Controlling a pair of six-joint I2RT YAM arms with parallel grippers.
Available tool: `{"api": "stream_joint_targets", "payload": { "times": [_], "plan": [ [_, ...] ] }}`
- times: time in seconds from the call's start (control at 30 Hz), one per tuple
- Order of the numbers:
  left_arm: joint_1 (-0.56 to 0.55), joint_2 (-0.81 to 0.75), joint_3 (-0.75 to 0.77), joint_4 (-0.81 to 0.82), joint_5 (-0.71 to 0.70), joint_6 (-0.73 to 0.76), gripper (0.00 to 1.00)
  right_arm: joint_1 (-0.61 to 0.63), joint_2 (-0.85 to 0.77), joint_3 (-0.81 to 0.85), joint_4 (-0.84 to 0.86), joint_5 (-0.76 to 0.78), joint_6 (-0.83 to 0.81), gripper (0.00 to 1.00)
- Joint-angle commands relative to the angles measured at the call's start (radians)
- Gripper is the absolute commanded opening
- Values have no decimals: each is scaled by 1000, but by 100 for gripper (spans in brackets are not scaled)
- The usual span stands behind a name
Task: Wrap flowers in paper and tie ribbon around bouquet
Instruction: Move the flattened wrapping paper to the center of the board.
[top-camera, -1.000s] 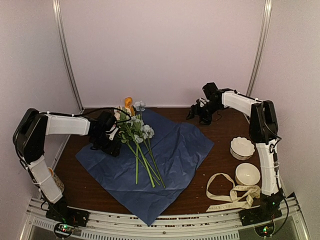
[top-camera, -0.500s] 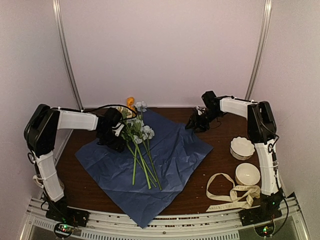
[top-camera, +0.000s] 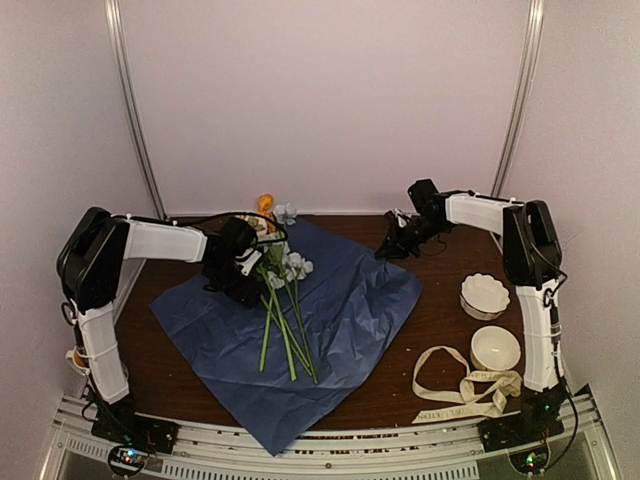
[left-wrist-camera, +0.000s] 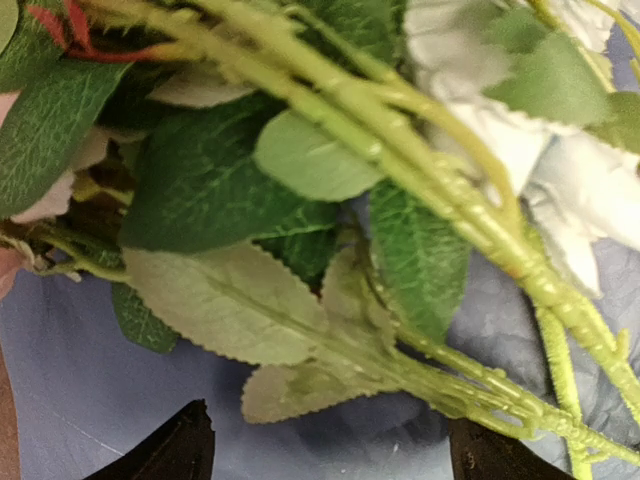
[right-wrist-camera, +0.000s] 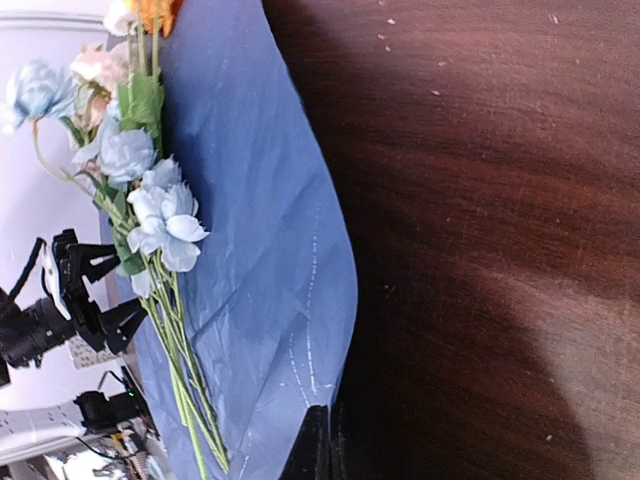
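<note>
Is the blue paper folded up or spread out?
Spread out: the paper lies flat on the table, flowers lying uncovered on top.

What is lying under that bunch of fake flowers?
A large creased blue sheet of thin paper, spread on the dark wooden table. The paper hides the tabletop beneath the green-stemmed artificial flowers.

The flowers (left-wrist-camera: 330, 200) overflow the left wrist view (blurred); ribbon (top-camera: 485, 385) lettering unreadable.

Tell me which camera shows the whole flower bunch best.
Top external: the flowers show from blooms to stem ends on the paper. Left wrist shows only close-up leaves, stems and parts of blooms; right wrist shows them sideways, the orange bloom cropped.
</note>
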Motion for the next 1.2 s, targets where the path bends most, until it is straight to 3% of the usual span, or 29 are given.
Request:
{"api": "stream_joint_targets", "payload": {
  "times": [0.0,0.33,0.5,0.73,0.87,1.0,1.17],
  "plan": [
    [-11,15,46,12,6,55,85,-34,-105,-78,62,-2,20,0],
    [-53,67,194,-51,-27,227,85,-99,-156,-123,56,61,14,0],
    [-54,50,254,-73,3,211,85,-137,-178,-95,-45,231,-18,1],
    [-54,-50,175,-88,-13,144,85,-137,-280,-109,-144,459,-40,35],
    [-54,-140,64,-106,-36,47,85,-114,-407,-189,-148,635,-5,40],
    [-53,-241,-66,-107,-31,-45,86,4,-552,-316,-114,740,-14,40],
    [-53,-365,-237,-92,-41,-150,86,299,-605,-418,-76,712,-13,41]
  ]
}}
